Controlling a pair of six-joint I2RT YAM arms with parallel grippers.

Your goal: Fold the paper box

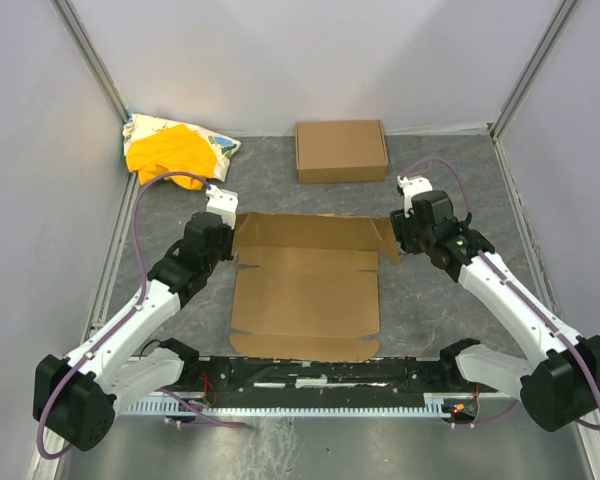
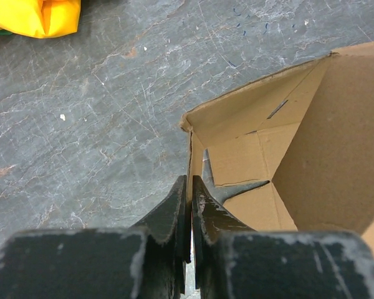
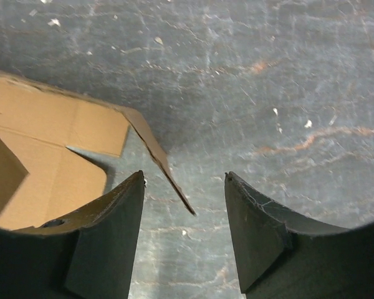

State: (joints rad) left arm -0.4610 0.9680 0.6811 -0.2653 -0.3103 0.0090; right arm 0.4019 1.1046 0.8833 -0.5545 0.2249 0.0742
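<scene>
Box position: the paper box (image 1: 305, 300) lies at the middle of the table (image 1: 430, 310), between the two arms. Its large panels are flat, and its far strip is raised into a low wall.

Left claw (image 2: 190, 184): the fingers are closed to a thin slit on the upright side flap at the far left corner of the box. The cardboard edge runs straight down between them.

Right claw (image 3: 184, 177): the fingers are spread wide and hold nothing. The tilted flap (image 3: 159, 156) at the far right corner stands in the gap and appears to touch neither finger.

Step in hand, as judged: raising and squaring the far wall with its two end flaps.

Procedure:
1. Keep the left grip firm and low, near the crease, so that the corner does not slide.
2. Centre the right fingers on the flap, then close on it close to the fold line and not at the tip, which would bend.
3. Turn both flaps inward together. Uneven pulling is likely to skew the light sheet across the table.

A second carton (image 1: 341, 150) and a yellow cloth (image 1: 170, 155) lie at the far edge, well apart from the work.
</scene>
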